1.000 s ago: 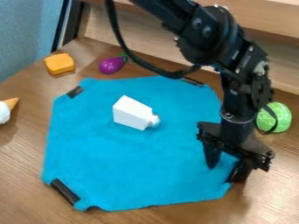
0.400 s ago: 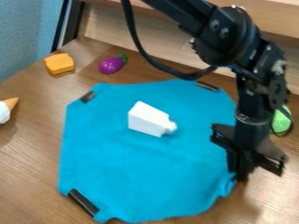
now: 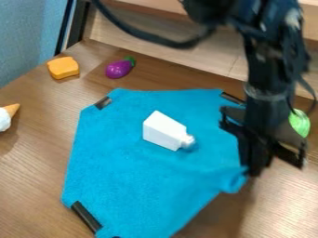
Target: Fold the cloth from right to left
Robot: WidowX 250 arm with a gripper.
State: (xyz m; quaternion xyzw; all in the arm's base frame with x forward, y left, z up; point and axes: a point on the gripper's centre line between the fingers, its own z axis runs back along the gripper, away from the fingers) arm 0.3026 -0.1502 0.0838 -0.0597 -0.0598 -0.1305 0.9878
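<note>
The blue fabric cloth (image 3: 130, 162) has shifted right, carrying the boxy white plastic bottle (image 3: 166, 132), its lower-right edge drawn inward. Across the wooden desk (image 3: 31, 158) lie a tan-and-white toy cone (image 3: 5, 117), orange block (image 3: 63, 68), purple toy eggplant (image 3: 118, 69), then the cloth, bunched at right in the gripper's (image 3: 253, 173) narrowed fingers, and a green ball (image 3: 301, 124).

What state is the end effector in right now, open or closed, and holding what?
End effector: closed, pinching the blue cloth at its bunched edge on the picture's right side.
</note>
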